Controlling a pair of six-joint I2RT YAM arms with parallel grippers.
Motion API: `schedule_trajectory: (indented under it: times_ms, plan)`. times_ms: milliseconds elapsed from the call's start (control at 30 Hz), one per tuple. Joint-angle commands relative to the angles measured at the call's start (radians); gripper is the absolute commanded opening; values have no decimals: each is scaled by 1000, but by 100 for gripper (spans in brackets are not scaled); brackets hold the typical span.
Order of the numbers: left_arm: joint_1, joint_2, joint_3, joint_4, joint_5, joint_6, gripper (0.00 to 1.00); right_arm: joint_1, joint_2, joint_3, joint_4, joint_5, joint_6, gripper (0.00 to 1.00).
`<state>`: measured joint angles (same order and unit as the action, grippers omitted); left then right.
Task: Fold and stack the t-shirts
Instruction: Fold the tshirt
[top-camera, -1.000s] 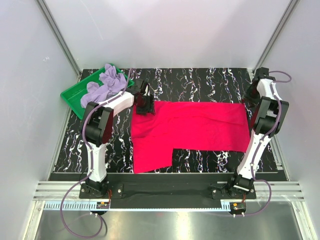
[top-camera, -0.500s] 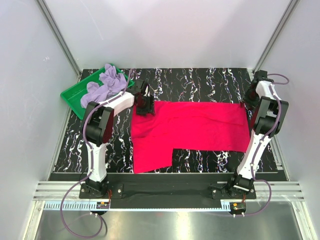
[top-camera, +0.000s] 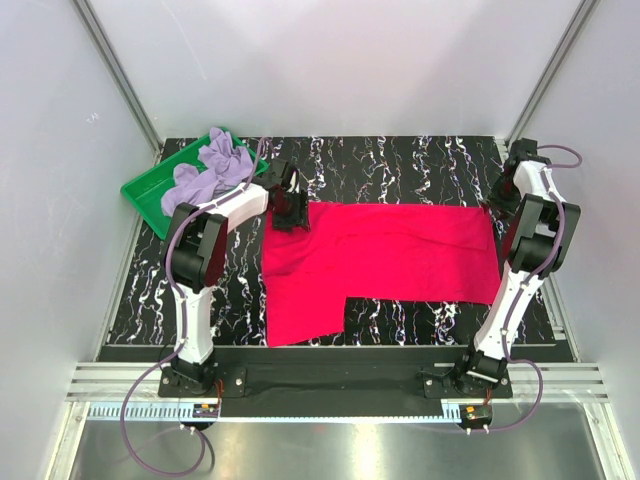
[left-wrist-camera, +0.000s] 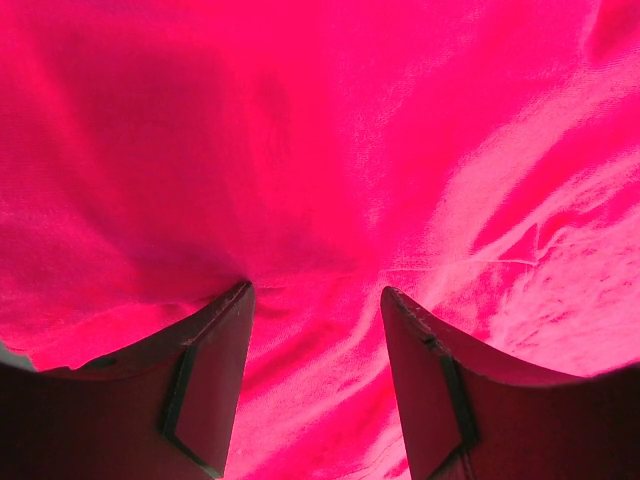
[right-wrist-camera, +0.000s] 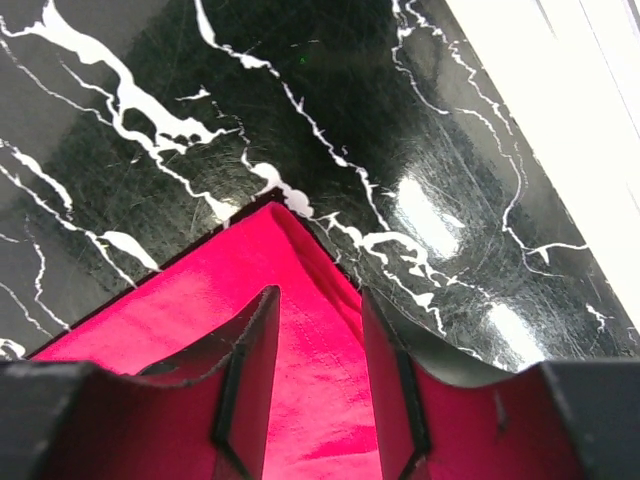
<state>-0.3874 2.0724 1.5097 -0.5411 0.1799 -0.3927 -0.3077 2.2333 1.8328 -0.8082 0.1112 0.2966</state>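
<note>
The crimson t-shirt (top-camera: 385, 262) lies spread flat on the black marbled table (top-camera: 400, 160). My left gripper (top-camera: 290, 205) is at its far left corner; in the left wrist view (left-wrist-camera: 315, 300) its jaws stand open just above the red cloth (left-wrist-camera: 330, 130). My right gripper (top-camera: 497, 203) is at the shirt's far right corner; in the right wrist view (right-wrist-camera: 318, 300) its jaws stand open over the corner of the red cloth (right-wrist-camera: 300, 250). The lavender t-shirt (top-camera: 210, 170) lies crumpled in the green tray (top-camera: 145, 190) at the far left.
White enclosure walls with metal posts stand close round the table. The table's right edge (right-wrist-camera: 560, 150) runs just beyond the shirt corner. The arm bases sit on a black rail (top-camera: 330, 370) at the near edge.
The right gripper has shifted slightly toward the far right corner of the shirt. The left arm and the shirts have not moved.
</note>
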Motion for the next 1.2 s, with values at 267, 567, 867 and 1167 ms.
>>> schedule_trajectory:
  times_ms: [267,567,867,1167]
  plan:
    - [4,6,1,15,20,12,59,4,-26,17,18,-51,-10,41]
    - [5,6,3,15,13,15,59,4,0,23,23,-42,-24,37]
    - [7,9,7,13,18,14,59,4,12,13,32,-54,-17,33]
    - [13,14,3,9,10,5,59,4,41,46,18,-36,-28,31]
